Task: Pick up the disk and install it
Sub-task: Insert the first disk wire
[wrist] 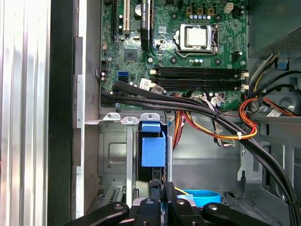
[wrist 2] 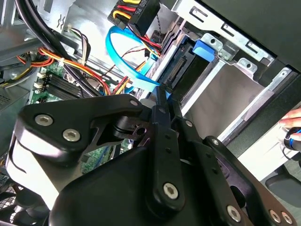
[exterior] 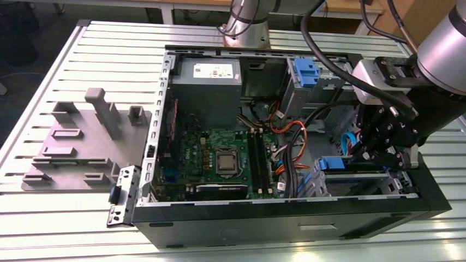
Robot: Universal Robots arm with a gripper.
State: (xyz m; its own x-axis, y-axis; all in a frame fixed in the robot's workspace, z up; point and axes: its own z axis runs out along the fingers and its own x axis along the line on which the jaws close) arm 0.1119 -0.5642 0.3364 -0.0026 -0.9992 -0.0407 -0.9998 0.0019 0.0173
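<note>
The disk [exterior: 337,164] sits edge-up in the metal drive cage [exterior: 357,183] at the front corner of the open computer case, on the exterior view's right. Its blue carrier [wrist: 154,147] stands in the cage slot, and the carrier's blue tab [wrist 2: 206,47] shows with the dark connector end below it. My gripper [exterior: 369,158] hangs inside the case just beside the disk's end. Its fingers [wrist: 162,187] are pressed together with nothing visible between them, and the fingertips [wrist 2: 162,96] lie close to the disk's edge.
The motherboard [exterior: 222,158] with black and orange cables [wrist: 221,120] covers part of the case floor. A grey power supply [exterior: 207,82] and another blue carrier [exterior: 306,73] sit at the back. A grey fixture plate [exterior: 76,144] lies on the slatted table. A hand [wrist 2: 292,126] is outside the case.
</note>
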